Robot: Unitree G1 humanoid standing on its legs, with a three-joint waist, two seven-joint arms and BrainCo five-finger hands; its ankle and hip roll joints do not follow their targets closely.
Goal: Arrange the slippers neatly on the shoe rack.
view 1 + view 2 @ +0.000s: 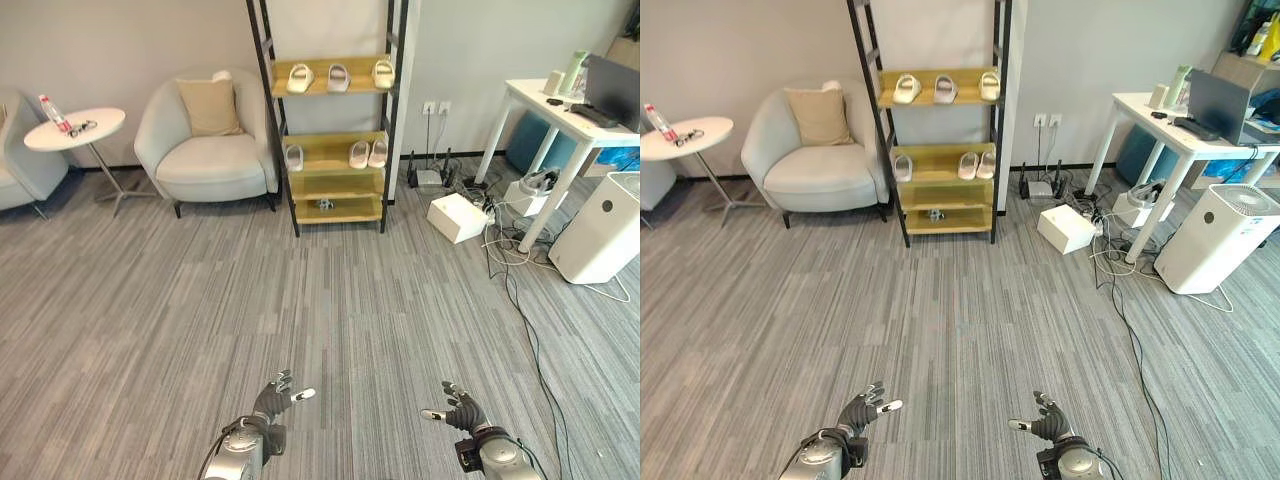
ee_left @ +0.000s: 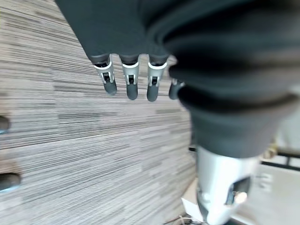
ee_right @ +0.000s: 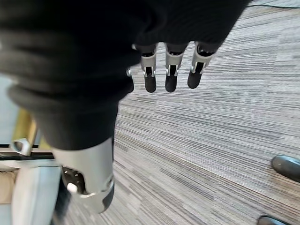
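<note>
**Hands free, slippers already up on the rack**

Nearest to us, the left robot hand [image 1: 272, 402] and the right robot hand [image 1: 462, 412] hang low over the grey carpet [image 1: 300, 300], fingers relaxed and spread, thumbs pointing inward, nothing held. We read that as a neutral carrying posture: with both palms bare there is nothing to protect or steady, so the arms sit apart and out of each other's way.

Well beyond them, against the far wall, stands the shoe rack [image 1: 330, 140]. Three pale slippers [image 1: 338, 77] rest on its top shelf, spaced apart with toes toward the wall. The middle shelf carries one slipper [image 1: 294, 157] at the left and a pair [image 1: 367, 153] side by side at the right. Something small and dark [image 1: 325, 204] sits on the lowest shelf; we cannot tell what it is.

To the rack's left sits an armchair [image 1: 205, 150], to its right a white desk [image 1: 560, 115].
</note>
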